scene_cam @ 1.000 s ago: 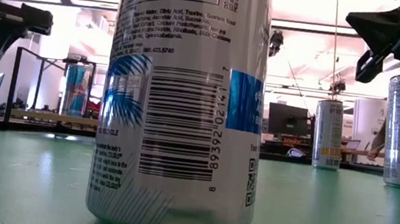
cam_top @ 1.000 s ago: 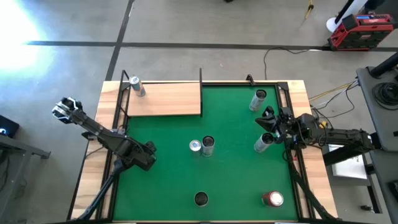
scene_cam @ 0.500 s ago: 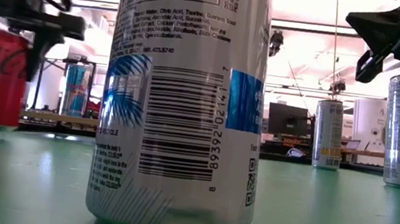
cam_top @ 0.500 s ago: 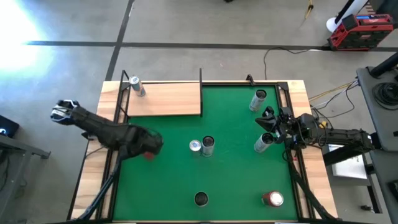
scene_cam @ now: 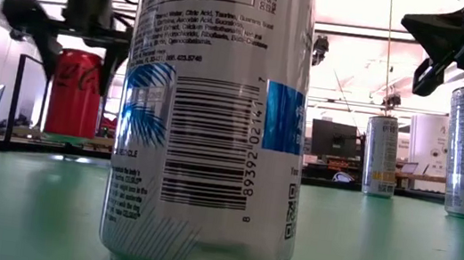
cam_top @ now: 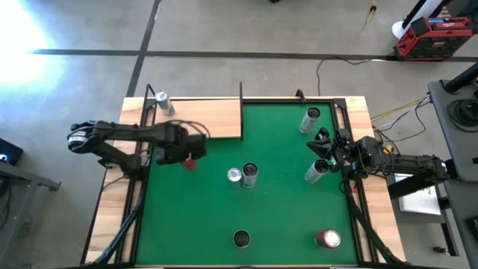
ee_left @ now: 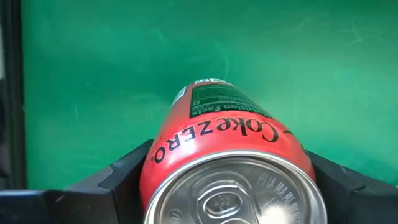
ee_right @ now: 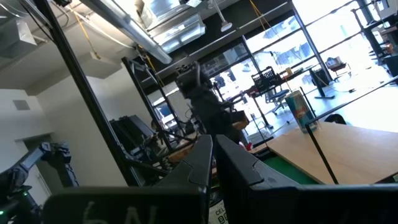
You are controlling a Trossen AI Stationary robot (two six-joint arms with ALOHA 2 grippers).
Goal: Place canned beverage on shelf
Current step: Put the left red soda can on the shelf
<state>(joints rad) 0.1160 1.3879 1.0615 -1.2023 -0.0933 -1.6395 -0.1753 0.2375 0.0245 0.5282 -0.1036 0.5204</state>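
The left gripper (cam_top: 191, 155) had its jaws clamped on a red Coke Zero can (ee_left: 229, 163), carrying it upright above the green mat (cam_top: 202, 217), just near of the shelf's near edge. In the low view the red can hung clear of the mat. The shelf (cam_top: 205, 119), a light-wood board with black rods, lay at the far left of the table (cam_top: 110, 217), with a blue-and-silver can (cam_top: 164, 103) standing in its far left corner. The right gripper (cam_top: 323, 146) waited at the right edge of the mat, jaws together and empty, between two silver cans (cam_top: 311, 119). Two more cans (cam_top: 243, 175) stood side by side mid-mat, a further one (cam_top: 241, 239) at the near edge, and another red can (cam_top: 328, 239) at the near right.
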